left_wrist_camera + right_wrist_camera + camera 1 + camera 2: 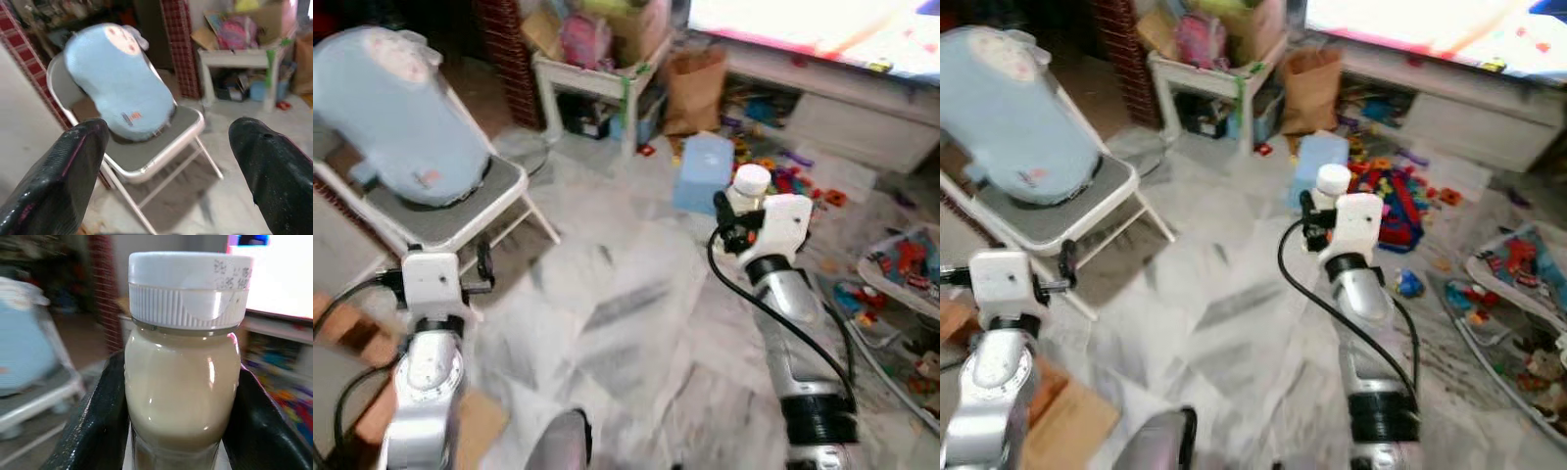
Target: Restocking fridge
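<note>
A pale marble-patterned floor (626, 323) spreads across the room, and the folding chair (460, 220) standing on it serves as the landmark here. The chair has a white metal frame and a grey seat, and a large light-blue cushion (396, 113) with a few pink marks leans on that seat against the backrest. Beyond the chair, further from the robot, a small white table (597, 83) holds cardboard boxes and a pink bag, with a brown paper bag (693, 88) just beside it. To the chair's right across the open floor lies a light-blue box (703, 171), and past that a scatter of colourful toys (1400, 196) runs along a low white cabinet (842, 117). The left gripper (166, 161) is raised near the chair's front edge, its two black fingers (63, 176) spread wide with only air between them, the chair and cushion framed in the gap. The right gripper (178, 431) is held up well to the chair's right, over the floor near the blue box, its fingers closed against both sides of a small bottle (183, 382). The bottle stands upright in that grip, full of a creamy beige liquid, topped with a ribbed white cap (188, 289) bearing faint printed digits too blurred to read.
</note>
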